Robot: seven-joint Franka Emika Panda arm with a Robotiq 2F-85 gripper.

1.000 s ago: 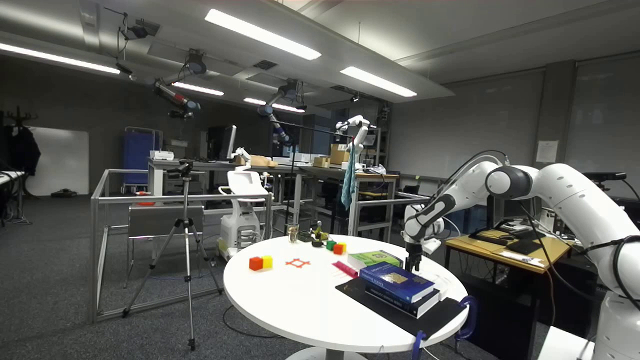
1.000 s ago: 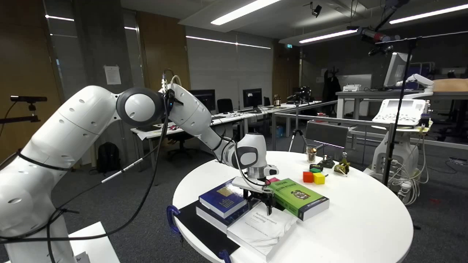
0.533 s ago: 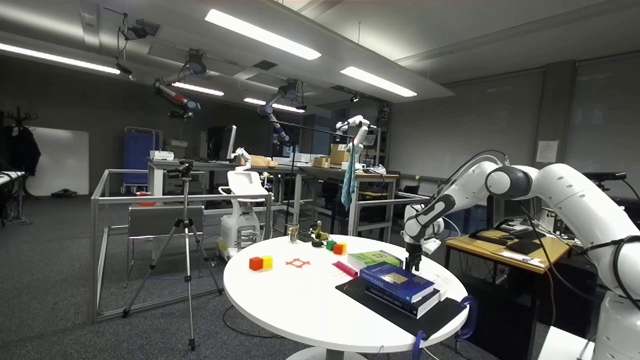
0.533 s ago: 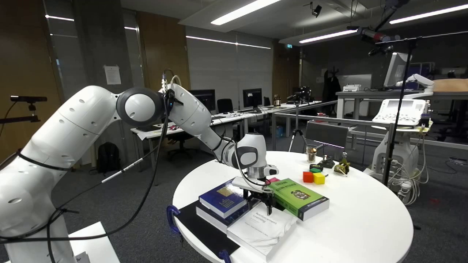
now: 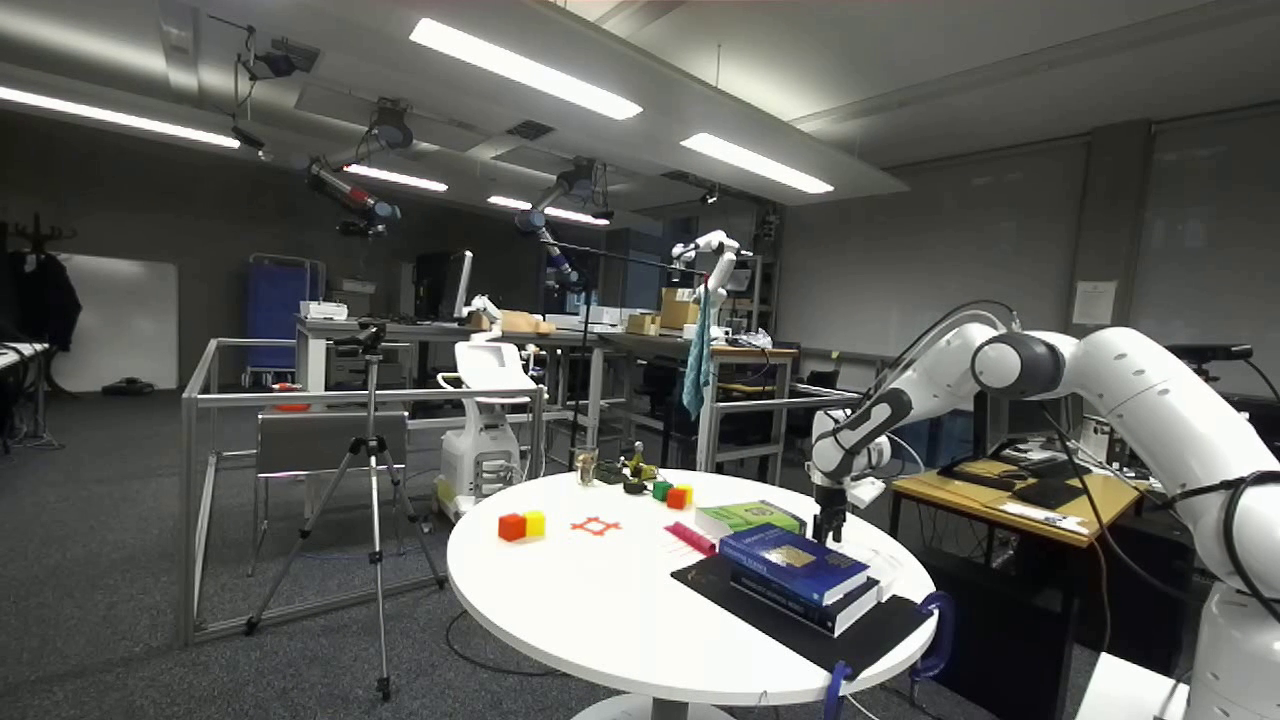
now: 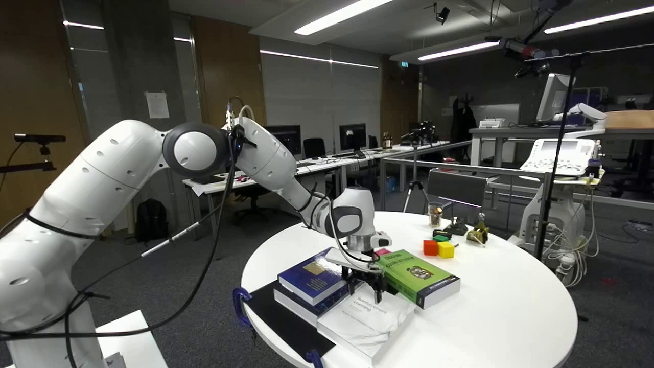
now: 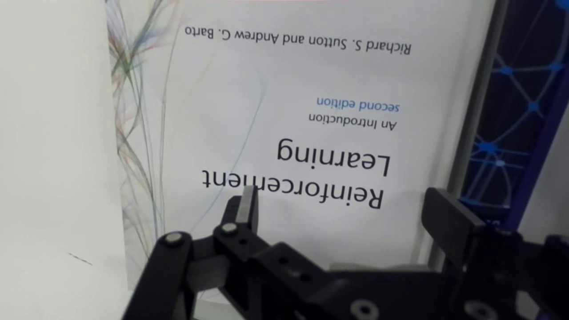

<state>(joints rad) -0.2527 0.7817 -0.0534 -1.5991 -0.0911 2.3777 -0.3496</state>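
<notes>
ceiling strips (image 5: pixel 525 68) shine over a grey carpet (image 5: pixel 100 560) and a round white table (image 6: pixel 511 306). above it the gripper (image 7: pixel 341 195) points down, jaws spread wide with nothing between them; since a moment ago it has shifted slightly, away from the blue book (image 6: pixel 312 276), while everything on the table has stayed put. below its fingers (image 7: pixel 449 218) the white book (image 6: pixel 364 322), titled reinforcement learning, lies flat; whether they touch the cover, i cannot tell. just beside it, the blue book rests on a dark book (image 5: pixel 790 603), and that one on a black mat (image 6: pixel 286 322) with blue clamps (image 6: pixel 237 305) at the table edge. near the gripper also lies a green book (image 6: pixel 416 276). farther out sit a red cube (image 6: pixel 430 247), a yellow cube (image 6: pixel 446 249) and a green block (image 6: pixel 440 238), then a glass (image 6: pixel 435 214). in an exterior view another pair of cubes (image 5: pixel 512 527), red and yellow, stands well apart.
</notes>
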